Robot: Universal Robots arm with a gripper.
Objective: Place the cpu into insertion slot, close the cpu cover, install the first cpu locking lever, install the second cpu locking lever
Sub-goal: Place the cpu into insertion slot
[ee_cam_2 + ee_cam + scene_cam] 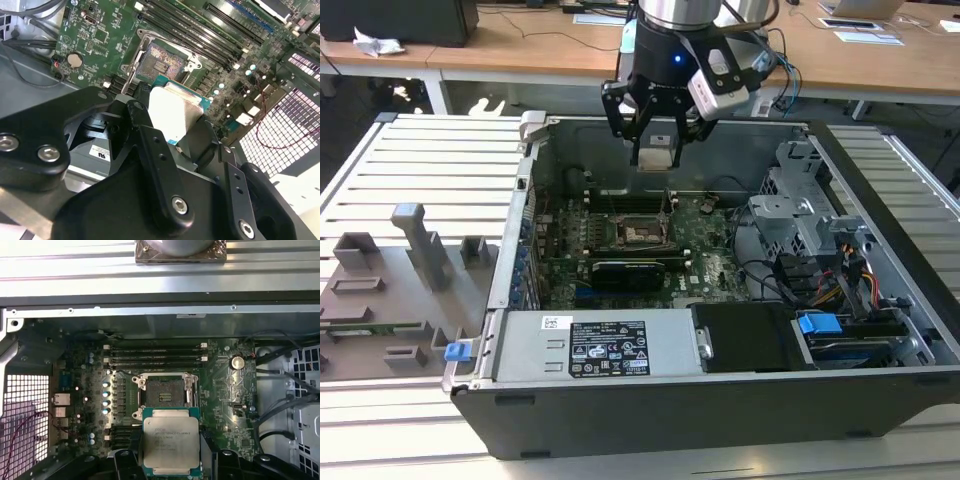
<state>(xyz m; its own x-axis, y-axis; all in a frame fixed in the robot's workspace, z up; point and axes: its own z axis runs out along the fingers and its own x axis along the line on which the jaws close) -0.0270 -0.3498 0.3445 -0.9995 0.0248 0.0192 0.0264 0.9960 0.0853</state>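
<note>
You have the chip clamped by its edges in the gripper, hanging in the air above the board and clear of it; the socket near the board's middle lies open and empty, just beside the memory slots. I judge the pin field the weak point; if the chip comes down tilted, turned or off-centre, a corner could bend pins; so thin an edge grip might also let it slip; mind the case wall near the gripper.
</note>
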